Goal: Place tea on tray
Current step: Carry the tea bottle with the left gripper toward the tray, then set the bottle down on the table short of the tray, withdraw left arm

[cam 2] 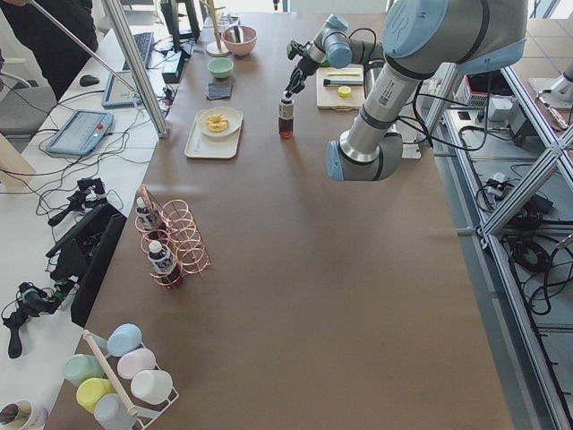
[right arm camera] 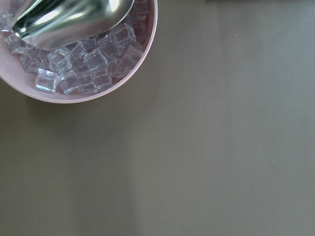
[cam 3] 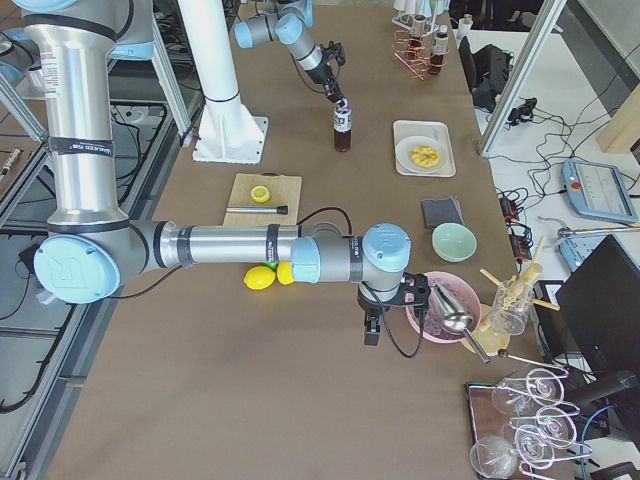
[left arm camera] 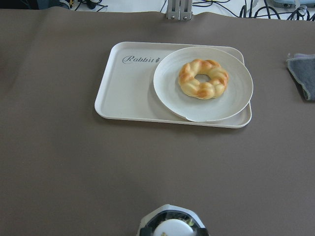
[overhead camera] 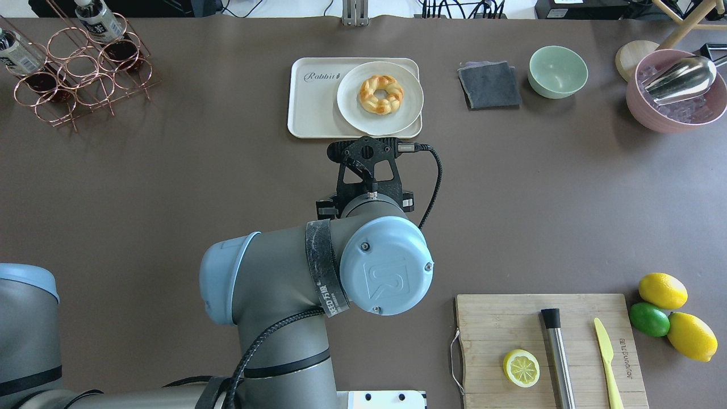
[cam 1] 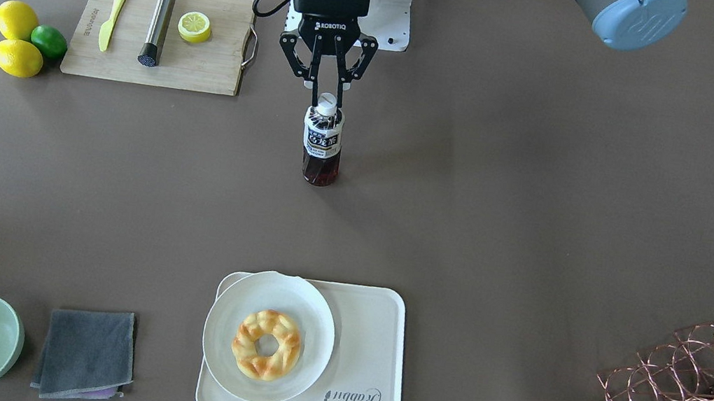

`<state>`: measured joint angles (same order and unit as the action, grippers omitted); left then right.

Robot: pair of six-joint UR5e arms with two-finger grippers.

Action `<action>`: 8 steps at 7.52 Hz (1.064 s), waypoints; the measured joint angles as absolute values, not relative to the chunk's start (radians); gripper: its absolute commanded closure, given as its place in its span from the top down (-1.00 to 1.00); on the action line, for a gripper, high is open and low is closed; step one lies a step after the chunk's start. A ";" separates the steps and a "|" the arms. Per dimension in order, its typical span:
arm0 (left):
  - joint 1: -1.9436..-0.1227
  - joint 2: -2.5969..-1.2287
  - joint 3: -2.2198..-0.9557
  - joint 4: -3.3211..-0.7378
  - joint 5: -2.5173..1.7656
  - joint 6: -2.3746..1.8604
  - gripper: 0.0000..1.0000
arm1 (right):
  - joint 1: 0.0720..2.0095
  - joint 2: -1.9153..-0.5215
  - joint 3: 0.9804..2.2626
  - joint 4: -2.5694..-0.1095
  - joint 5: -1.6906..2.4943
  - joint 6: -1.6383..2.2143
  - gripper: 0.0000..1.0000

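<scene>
ROBOTIQ in white across my left claw (cam 1: 327, 103). Grey Rabbit script in a corner of the tray (left arm camera: 128, 88). On the tea (cam 1: 322, 142), white label characters, unreadable.

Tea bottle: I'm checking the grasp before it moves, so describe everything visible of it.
The tea is a small clear plastic bottle of reddish-brown liquid with a white cap and a white label with characters. It is upright, well apart from the tray. The left pincer is shut on its cap from above. Its base rests on the table.
</scene>
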<state>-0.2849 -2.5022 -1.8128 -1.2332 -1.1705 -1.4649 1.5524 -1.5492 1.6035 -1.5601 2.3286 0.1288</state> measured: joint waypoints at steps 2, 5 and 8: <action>-0.284 -2.497 -1.813 -1.251 -1.170 -1.467 0.96 | 1.552 -1.550 1.603 -1.560 2.329 0.128 1.00; -0.284 -2.494 -1.816 -1.255 -1.163 -1.468 0.96 | 1.552 -1.551 1.603 -1.560 2.329 0.127 1.00; -0.294 -2.493 -1.883 -1.242 -1.170 -1.429 0.96 | 1.552 -1.549 1.607 -1.557 2.354 0.127 1.00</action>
<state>-0.2940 -2.4930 -1.8829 -1.2423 -1.1702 -1.4289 1.5524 -1.5493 1.6066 -1.5572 2.3536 0.1273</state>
